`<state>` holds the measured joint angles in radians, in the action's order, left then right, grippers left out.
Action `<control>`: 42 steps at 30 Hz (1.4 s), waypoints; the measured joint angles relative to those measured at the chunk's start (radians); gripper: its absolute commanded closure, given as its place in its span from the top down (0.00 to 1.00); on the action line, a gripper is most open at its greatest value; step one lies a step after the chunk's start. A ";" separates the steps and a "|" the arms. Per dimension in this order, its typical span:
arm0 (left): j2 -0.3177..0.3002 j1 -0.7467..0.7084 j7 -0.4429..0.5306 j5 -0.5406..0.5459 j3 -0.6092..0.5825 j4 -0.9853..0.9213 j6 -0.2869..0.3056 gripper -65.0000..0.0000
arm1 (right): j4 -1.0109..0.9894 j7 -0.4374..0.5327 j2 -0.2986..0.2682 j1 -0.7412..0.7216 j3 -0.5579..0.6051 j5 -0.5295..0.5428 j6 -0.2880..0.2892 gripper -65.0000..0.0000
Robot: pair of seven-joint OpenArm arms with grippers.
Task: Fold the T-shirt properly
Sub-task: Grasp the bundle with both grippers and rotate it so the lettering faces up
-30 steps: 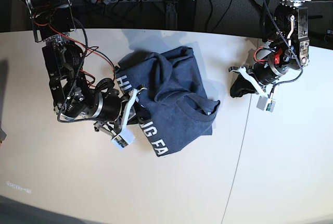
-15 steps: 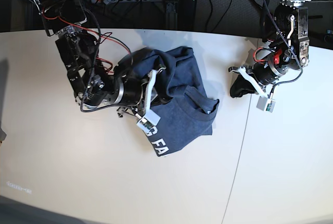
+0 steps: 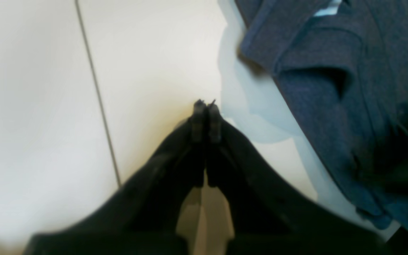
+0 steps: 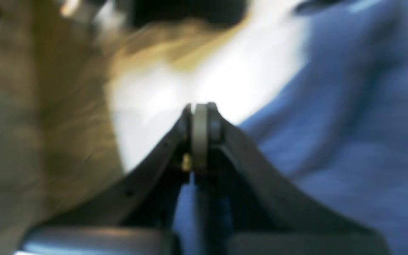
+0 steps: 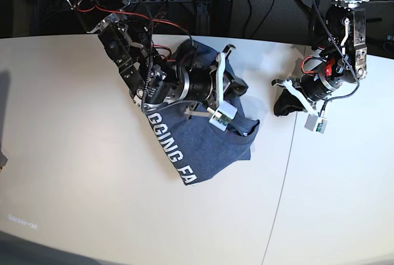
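The right gripper (image 5: 233, 86) had swept across the T-shirt (image 5: 203, 142), from the shirt's near-left edge a second before to a spot over its far-right part. In the right wrist view its jaws looked pressed together, with blue cloth just below them. The picture was too blurry to show if a bit of cloth was pinched between them, so I could not tell if it held the shirt.

The T-shirt lay bunched on the white table (image 5: 74, 185). The arm had passed above the shirt, which lay as before. More of the white letters (image 5: 169, 151) showed along the shirt's left edge than before, because the arm no longer covered them.

The left gripper (image 3: 204, 106) had not moved. It sat to the right of the shirt, a little apart from it, with its jaws together and nothing between them.

I think no new fold had just been made across the shirt. The shirt was still lumpy and not square, so more folding and flattening was probably needed.
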<state>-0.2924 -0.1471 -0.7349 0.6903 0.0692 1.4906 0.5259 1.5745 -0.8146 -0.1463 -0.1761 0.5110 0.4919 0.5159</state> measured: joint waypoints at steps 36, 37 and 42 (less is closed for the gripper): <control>0.173 -0.152 0.055 -0.286 -0.454 0.224 0.089 0.00 | -0.738 0.120 0.128 -0.562 -0.184 -0.231 0.000 0.00; 0.173 -0.149 0.055 -0.286 -0.454 0.215 0.089 0.00 | -0.745 0.121 0.130 -0.562 -0.184 -0.231 0.000 0.00; 0.174 -0.110 0.063 -0.322 -0.447 0.211 0.089 0.00 | -0.800 0.110 0.130 -0.556 -0.184 -0.231 0.000 0.00</control>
<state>-0.1188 -0.2573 -0.6720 0.3679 -0.3775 1.7012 0.6144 0.7746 -0.7048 -0.0166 -0.7319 0.3271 0.2607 0.5156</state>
